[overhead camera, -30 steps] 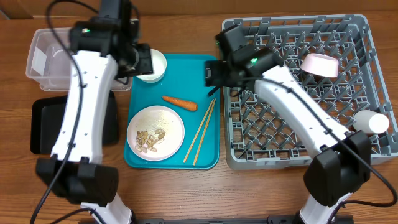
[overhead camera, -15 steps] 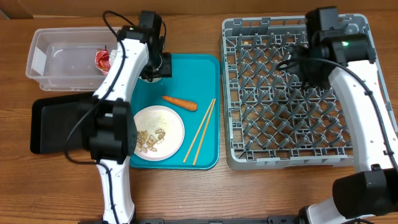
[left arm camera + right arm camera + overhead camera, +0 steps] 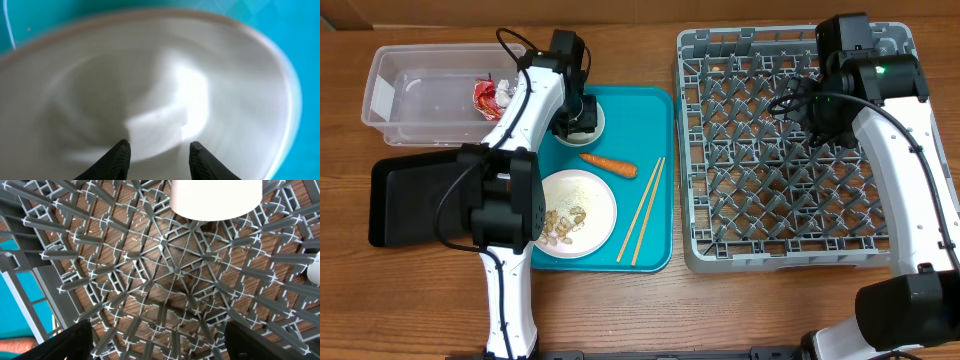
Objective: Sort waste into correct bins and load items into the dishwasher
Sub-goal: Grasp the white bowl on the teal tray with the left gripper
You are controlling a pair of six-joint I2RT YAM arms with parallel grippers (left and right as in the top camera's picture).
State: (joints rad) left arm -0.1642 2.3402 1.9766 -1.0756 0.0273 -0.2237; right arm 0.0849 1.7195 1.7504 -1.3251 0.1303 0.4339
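A white bowl [image 3: 599, 121] stands at the back of the teal tray and fills the left wrist view [image 3: 165, 85]. My left gripper [image 3: 157, 150] is open just above its inside; overhead it is at the tray's back [image 3: 580, 110]. The orange carrot [image 3: 609, 165], the white plate [image 3: 582, 190] with peanut scraps [image 3: 563, 225] and the chopsticks [image 3: 642, 210] lie on the tray. The foil wrapper [image 3: 485, 93] lies in the clear tub [image 3: 395, 100]. My right gripper [image 3: 160, 342] is wide open and empty above the grey dish rack [image 3: 770, 190]. A pink bowl [image 3: 216, 197] and the cup [image 3: 315, 270] sit in the rack.
The black tray [image 3: 415, 205] lies in front of the clear tub, left of the teal tray [image 3: 655, 110]. The right arm [image 3: 910, 170] crosses the rack's right side and hides the rack's bowl and cup from overhead. Bare wooden table runs along the front.
My right arm has swung from the rack's left edge to its back right part. My left gripper has shifted a little over the white bowl, whose rim now shows.
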